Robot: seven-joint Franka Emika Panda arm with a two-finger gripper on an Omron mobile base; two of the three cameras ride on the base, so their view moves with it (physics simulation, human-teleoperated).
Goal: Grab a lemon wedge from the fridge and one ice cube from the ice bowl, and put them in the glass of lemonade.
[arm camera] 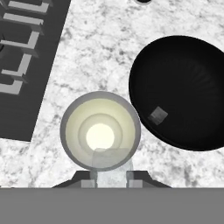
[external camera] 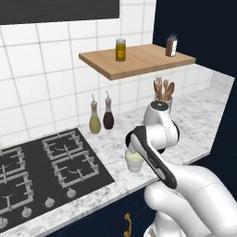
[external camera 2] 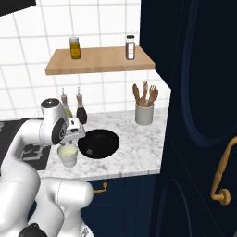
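The glass of lemonade (arm camera: 100, 131) stands on the marble counter directly under my hand, pale yellow liquid inside; it also shows as a small tumbler (external camera: 134, 162) (external camera 2: 67, 155). My gripper (arm camera: 111, 181) hovers above its near rim, shut on a translucent ice cube (arm camera: 111, 162). The hand (external camera 2: 73, 134) hangs just over the glass. The ice bowl (arm camera: 183, 92) (external camera 2: 98, 142), low and black, sits right beside the glass with one ice cube (arm camera: 157, 115) lying in it. The lemon wedge and the fridge are out of view.
A black stove top (external camera: 41, 166) lies left of the glass. Oil and vinegar bottles (external camera: 102, 118) stand at the wall, a white crock of wooden utensils (external camera 2: 144, 109) at the back right. A wooden shelf (external camera 2: 99, 60) hangs above. A navy cabinet (external camera 2: 199, 115) rises on the right.
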